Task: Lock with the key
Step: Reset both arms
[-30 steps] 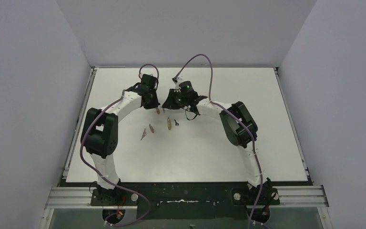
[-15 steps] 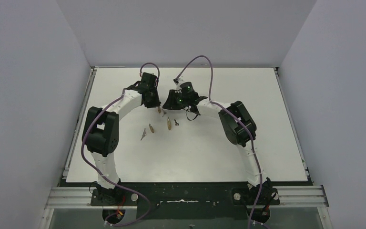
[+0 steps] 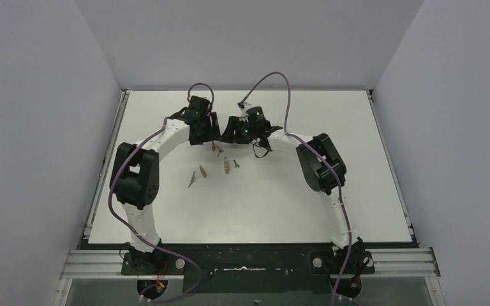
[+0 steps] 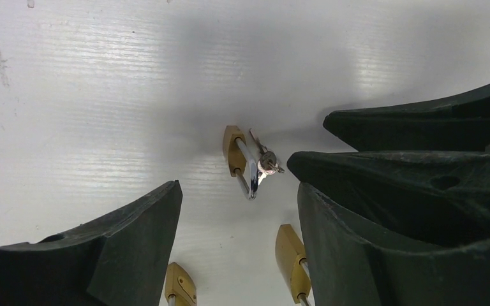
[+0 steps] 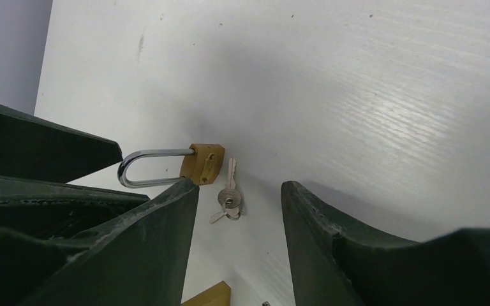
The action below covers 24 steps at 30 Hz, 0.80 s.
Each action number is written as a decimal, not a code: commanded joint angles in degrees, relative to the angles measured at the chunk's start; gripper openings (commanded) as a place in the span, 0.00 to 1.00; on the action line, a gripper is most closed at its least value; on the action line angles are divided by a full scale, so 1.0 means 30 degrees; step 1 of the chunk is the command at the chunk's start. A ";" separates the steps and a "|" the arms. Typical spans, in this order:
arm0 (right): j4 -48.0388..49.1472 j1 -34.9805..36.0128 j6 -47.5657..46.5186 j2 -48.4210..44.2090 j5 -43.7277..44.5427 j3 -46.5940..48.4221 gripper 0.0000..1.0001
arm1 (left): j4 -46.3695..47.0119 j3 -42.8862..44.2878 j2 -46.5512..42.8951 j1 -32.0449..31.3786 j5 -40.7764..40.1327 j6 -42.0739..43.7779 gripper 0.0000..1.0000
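Note:
A brass padlock [image 5: 202,162] with a long steel shackle [image 5: 147,169] lies flat on the white table. A small bunch of keys [image 5: 228,194] rests right beside its body, apart from the keyhole side. In the left wrist view the same padlock [image 4: 235,152] and keys [image 4: 268,162] lie just ahead of my fingertips. My left gripper [image 4: 237,191] hangs open above them, holding nothing. My right gripper [image 5: 241,185] is open too, empty, straddling the keys from the other side. From above, both grippers [image 3: 210,135] [image 3: 230,132] crowd over the padlock [image 3: 215,148]. The shackle's lower leg is hidden.
Two more brass padlocks [image 4: 291,261] [image 4: 180,287] lie nearer the arm bases. The overhead view shows these padlocks [image 3: 226,165] [image 3: 202,171], a further piece [image 3: 191,180] and a loose key [image 3: 236,163] in a row. The two wrists almost touch.
Both grippers have gone from shut to open, and the padlock and keys now lie free on the table. The right wrist has shifted slightly right, away from the left one.

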 commanded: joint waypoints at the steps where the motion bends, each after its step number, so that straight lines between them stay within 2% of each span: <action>1: 0.0331 -0.0490 -0.0575 -0.1994 -0.0232 0.0619 0.52 | 0.0465 0.0978 -0.0848 0.0107 0.0521 0.0339 0.65; 16: -0.1270 -0.1229 -0.2212 -0.6121 0.0478 -0.1069 0.58 | 0.0659 0.0890 -0.3571 0.0026 0.1276 0.0706 0.71; 18: -0.1349 -0.1438 -0.2334 -0.6962 0.0648 -0.1508 0.63 | 0.0853 0.0480 -0.4214 0.0091 0.1428 0.0891 0.71; 21: -0.1549 -0.1886 -0.2544 -0.8425 0.0893 -0.2230 0.76 | 0.1078 -0.0029 -0.5209 0.0265 0.1431 0.1032 0.73; 24: -0.2028 -0.2352 -0.2858 -0.9729 0.1050 -0.2803 0.82 | 0.1097 -0.0440 -0.6137 0.0588 0.1489 0.1036 0.74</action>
